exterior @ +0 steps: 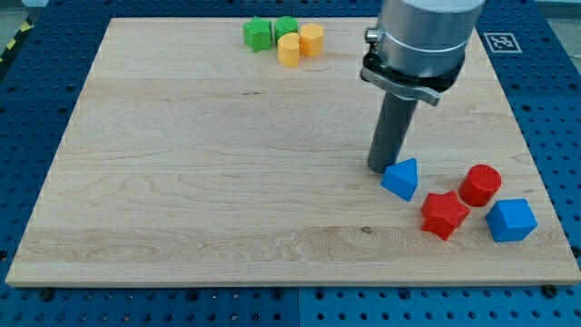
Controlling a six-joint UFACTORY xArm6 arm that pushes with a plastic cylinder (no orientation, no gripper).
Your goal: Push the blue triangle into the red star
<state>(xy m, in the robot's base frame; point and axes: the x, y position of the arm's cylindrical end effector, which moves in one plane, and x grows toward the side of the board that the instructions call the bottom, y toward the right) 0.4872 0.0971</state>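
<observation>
The blue triangle (401, 178) lies on the wooden board (200, 173) at the view's lower right. The red star (444, 214) lies just below and to the right of it, a small gap apart. My tip (381, 169) rests on the board at the triangle's upper left edge, touching it or nearly so. The dark rod rises from there to the grey arm body (423, 36) at the view's top.
A red cylinder (479, 185) stands right of the star, and a blue cube (510, 220) lies below right of it near the board's right edge. Two green blocks (270, 32) and two yellow cylinders (300, 44) cluster at the top edge.
</observation>
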